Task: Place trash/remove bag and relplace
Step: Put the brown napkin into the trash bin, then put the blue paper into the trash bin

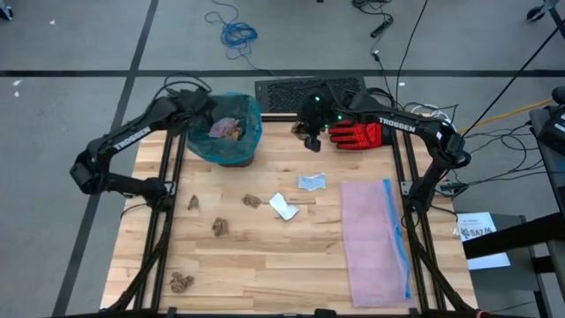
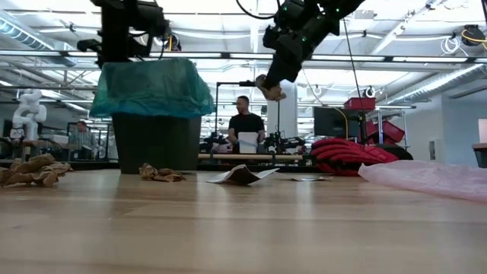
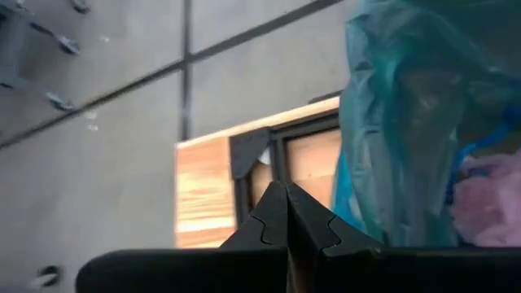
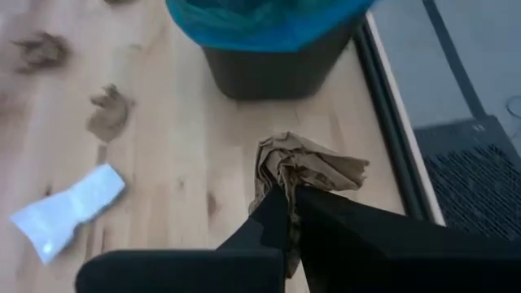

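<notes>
Brown wads [image 1: 182,282] lying across near bench [image 1: 265,265]; right claw [image 4: 286,195] gripping brown wad [image 4: 305,167], bin [image 1: 231,157] not yet reached; left claw [image 3: 286,213] closed beside teal bag [image 1: 228,128]; bag swap pending.

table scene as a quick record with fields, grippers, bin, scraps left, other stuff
right gripper: shut on a brown paper wad, raised above the table beside the bin
left gripper: shut, empty, at the bin's rim
bin: lined with teal bag, scraps already inside
trash on table: four brown wads, two pale scraps
pink bag: flat on the table's right side
red glove: at the far edge
</notes>
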You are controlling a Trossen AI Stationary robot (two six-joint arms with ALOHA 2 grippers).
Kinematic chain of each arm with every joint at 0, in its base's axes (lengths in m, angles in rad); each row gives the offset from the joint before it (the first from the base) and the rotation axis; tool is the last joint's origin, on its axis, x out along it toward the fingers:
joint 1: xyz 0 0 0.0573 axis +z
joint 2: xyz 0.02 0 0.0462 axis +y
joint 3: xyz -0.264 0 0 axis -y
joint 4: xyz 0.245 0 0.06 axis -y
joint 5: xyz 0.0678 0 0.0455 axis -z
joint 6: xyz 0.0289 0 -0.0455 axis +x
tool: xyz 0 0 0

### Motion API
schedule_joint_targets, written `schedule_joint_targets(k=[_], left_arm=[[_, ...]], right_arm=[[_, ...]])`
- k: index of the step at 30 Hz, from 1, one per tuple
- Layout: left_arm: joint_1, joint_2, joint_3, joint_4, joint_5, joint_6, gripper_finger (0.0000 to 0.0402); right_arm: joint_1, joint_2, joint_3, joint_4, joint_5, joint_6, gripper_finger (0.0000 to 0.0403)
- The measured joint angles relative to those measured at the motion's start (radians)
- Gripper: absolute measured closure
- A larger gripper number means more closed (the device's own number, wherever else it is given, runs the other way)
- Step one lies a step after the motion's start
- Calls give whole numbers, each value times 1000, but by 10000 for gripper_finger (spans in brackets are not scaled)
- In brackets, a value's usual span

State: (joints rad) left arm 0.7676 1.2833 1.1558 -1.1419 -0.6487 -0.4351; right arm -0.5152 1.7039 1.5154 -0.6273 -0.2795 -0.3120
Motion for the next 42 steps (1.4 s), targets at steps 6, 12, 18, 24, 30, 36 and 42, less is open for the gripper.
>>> schedule_joint_targets(k=[6,12,18,24,30,36,42], left_arm=[[-46,-1,-2,185,136,78,401],[-92,2,-5,280,206,103,401],[-135,3,-6,326,234,102,401],[-168,4,-7,413,270,110,401],[-189,6,-10,480,273,111,401],[-193,5,13,484,265,111,401],[-197,-4,63,480,263,174,402]], right_arm=[[3,0,0,73,-87,10,403],[7,-5,0,142,-97,29,403],[7,-57,0,296,-94,66,403],[27,-47,2,480,-95,91,403],[55,23,0,498,-88,108,368],[81,24,0,515,-87,94,270],[81,7,2,552,-79,130,167]])
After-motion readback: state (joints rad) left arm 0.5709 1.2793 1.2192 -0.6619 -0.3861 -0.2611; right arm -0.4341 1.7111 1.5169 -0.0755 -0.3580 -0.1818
